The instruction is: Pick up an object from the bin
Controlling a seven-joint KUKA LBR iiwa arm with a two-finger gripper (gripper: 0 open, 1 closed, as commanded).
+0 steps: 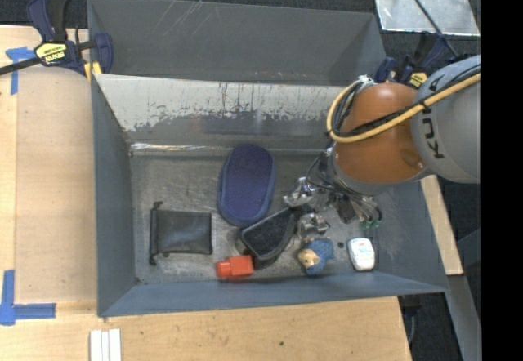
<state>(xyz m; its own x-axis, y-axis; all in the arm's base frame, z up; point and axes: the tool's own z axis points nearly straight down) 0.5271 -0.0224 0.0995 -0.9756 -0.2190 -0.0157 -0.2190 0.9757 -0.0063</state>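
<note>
Along the front wall of the bin lie an orange block, a small blue-and-tan toy and a white oval piece. Behind them, a flat black pouch lies at the left. The gripper is low at the right end of a black oval pad in the middle; I cannot tell whether it is released or clenched. Farther back lies a blue oval case.

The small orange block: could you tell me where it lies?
The small orange block lies by the bin's near wall, beside the flat black rectangular pouch.

Even, fairly bright light falls from above. The bin shows a pale sheen on its far wall. Its floor is dimmer, with soft shadows along the left wall.
</note>
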